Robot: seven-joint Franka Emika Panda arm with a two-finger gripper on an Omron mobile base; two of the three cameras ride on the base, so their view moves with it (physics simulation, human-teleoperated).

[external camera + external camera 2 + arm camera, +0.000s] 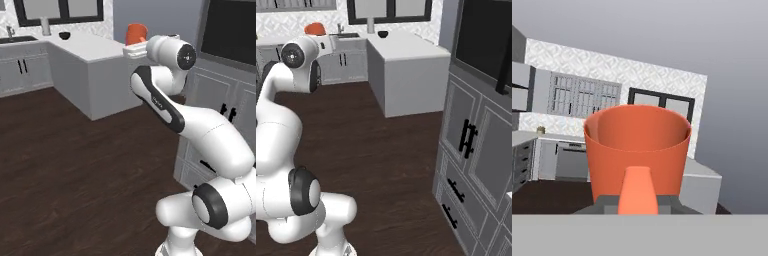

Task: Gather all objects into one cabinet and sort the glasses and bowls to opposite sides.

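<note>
Orange-red mug (637, 150) carried upright, handle toward me, my claw (638, 202) closed on that handle for transport to the cabinet.

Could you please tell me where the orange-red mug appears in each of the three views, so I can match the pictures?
Left base view: orange-red mug at top centre, above the arm's wrist.
Right base view: top left, above the wrist.
Hand view: centre, upright, handle toward the camera, held in the shut gripper.
Shared landmark: the white counter peninsula.
</note>
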